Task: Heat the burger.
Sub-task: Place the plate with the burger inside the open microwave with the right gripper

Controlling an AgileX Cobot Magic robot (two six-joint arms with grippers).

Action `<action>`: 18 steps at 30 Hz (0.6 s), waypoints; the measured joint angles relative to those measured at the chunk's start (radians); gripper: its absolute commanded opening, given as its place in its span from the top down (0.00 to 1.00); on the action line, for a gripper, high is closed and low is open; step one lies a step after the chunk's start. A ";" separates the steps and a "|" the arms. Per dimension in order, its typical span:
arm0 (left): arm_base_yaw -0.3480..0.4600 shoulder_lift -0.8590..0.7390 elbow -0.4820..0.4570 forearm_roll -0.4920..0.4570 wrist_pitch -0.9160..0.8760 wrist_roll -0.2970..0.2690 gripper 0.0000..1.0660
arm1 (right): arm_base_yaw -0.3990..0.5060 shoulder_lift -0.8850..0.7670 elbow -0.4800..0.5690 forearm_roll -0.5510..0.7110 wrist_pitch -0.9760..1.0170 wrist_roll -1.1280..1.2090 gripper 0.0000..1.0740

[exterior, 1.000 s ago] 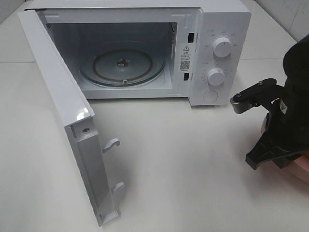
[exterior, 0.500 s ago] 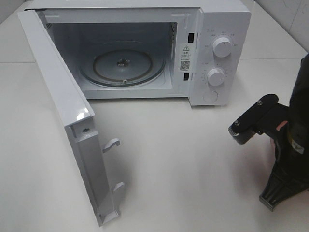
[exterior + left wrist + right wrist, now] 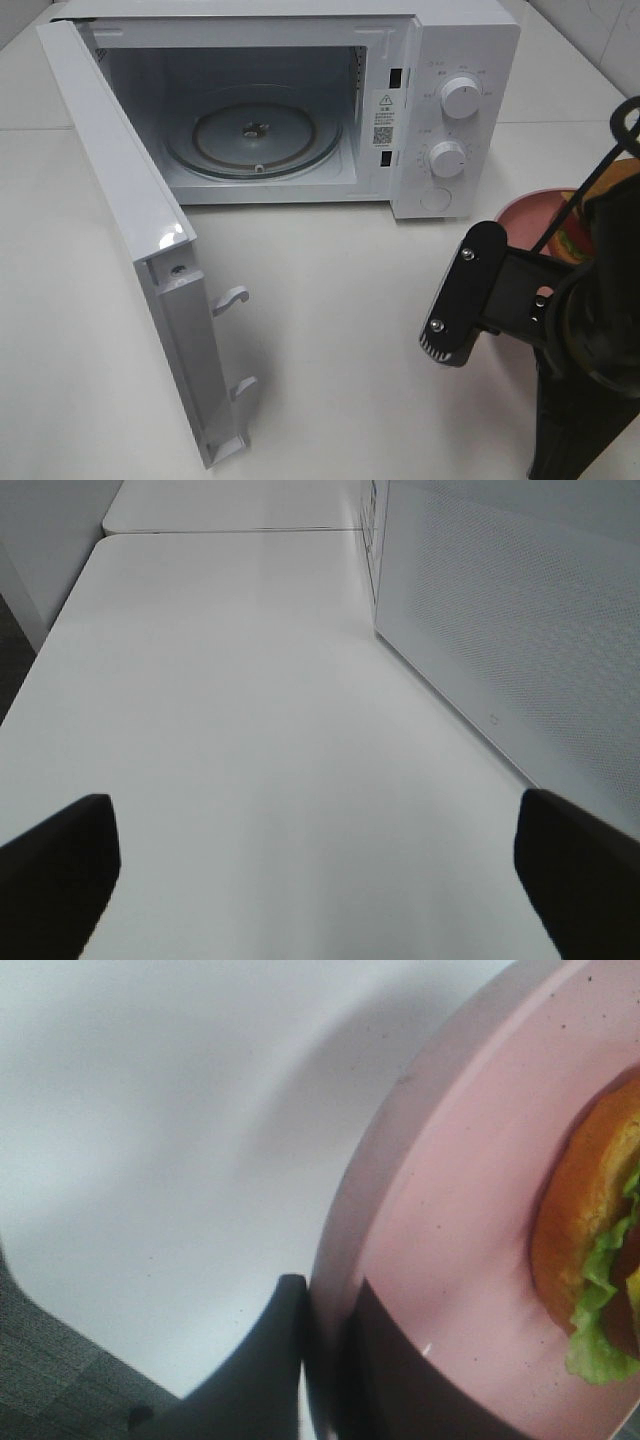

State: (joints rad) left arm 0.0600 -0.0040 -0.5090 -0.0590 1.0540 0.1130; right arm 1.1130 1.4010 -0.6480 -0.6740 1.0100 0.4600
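Pink in colour, the plate (image 3: 450, 1190) is the item we find in the grasp of the right gripper (image 3: 328, 1302): one dark finger lies against the outside of the rim and the other on the inner surface, the two pressed together with the rim pinched between them. The burger (image 3: 585, 1220) sits on this plate, well in from the gripped edge; we note its golden-brown bun and a frill of green lettuce, the rest running out of the wrist view. From the high camera the plate shows only as a pink arc to the right of the microwave (image 3: 470, 40), most of it masked by the right arm (image 3: 590, 330), and we cannot say with confidence whether it rests on the white table (image 3: 350, 330) or hangs just clear of it. The microwave stands at the back of the table with its door (image 3: 120, 230) swung fully out towards the camera on the left. The glass turntable (image 3: 255, 135) inside is bare. Two white knobs (image 3: 460, 97) are set one above the other on the control panel. The left gripper (image 3: 320, 880) has its fingers spread wide apart, holding nothing, above bare table beside the outer face of the open door.
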 measured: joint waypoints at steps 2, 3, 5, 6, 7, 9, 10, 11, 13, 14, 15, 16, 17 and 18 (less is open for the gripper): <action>0.000 0.000 0.000 0.000 0.000 0.000 0.02 | 0.011 0.000 0.000 -0.001 0.000 0.000 1.00; 0.000 0.000 0.000 0.000 0.000 0.000 0.02 | 0.038 0.000 0.000 -0.002 0.000 0.000 1.00; 0.000 0.000 0.000 0.000 0.000 0.000 0.02 | 0.061 0.000 0.000 -0.011 0.001 0.000 1.00; 0.000 0.000 0.000 0.000 0.000 0.000 0.02 | 0.082 0.000 0.000 -0.017 0.000 -0.005 1.00; 0.000 0.000 0.000 0.000 0.000 0.000 0.02 | 0.082 0.000 0.000 -0.017 0.000 -0.005 1.00; 0.000 0.000 0.000 0.000 0.000 0.000 0.02 | 0.092 0.000 0.000 -0.019 -0.002 -0.008 1.00; 0.000 0.000 0.000 0.000 0.000 0.000 0.02 | 0.112 0.000 0.000 -0.026 -0.011 -0.021 1.00; 0.000 0.000 0.000 0.000 0.000 0.000 0.02 | 0.120 0.000 0.000 -0.031 -0.016 -0.026 1.00; 0.000 0.000 0.000 0.000 0.000 0.000 0.02 | 0.135 0.000 0.000 -0.044 -0.029 -0.047 1.00; 0.000 0.000 0.000 0.000 0.000 0.000 0.02 | 0.148 0.000 0.000 -0.064 -0.053 -0.081 1.00; 0.000 0.000 0.000 0.000 0.000 0.000 0.02 | 0.148 0.000 0.000 -0.064 -0.053 -0.081 1.00; 0.000 0.000 0.000 0.000 0.000 0.000 0.02 | 0.153 0.000 0.000 -0.072 -0.066 -0.102 1.00; 0.000 0.000 0.000 0.000 0.000 0.000 0.02 | 0.155 0.000 0.000 -0.088 -0.090 -0.160 1.00; 0.000 0.000 0.000 0.000 0.000 0.000 0.02 | 0.155 0.000 0.000 -0.088 -0.090 -0.160 1.00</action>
State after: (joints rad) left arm 0.0600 -0.0040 -0.5090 -0.0590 1.0540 0.1130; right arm 1.2680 1.4010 -0.6480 -0.7620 0.9200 0.3000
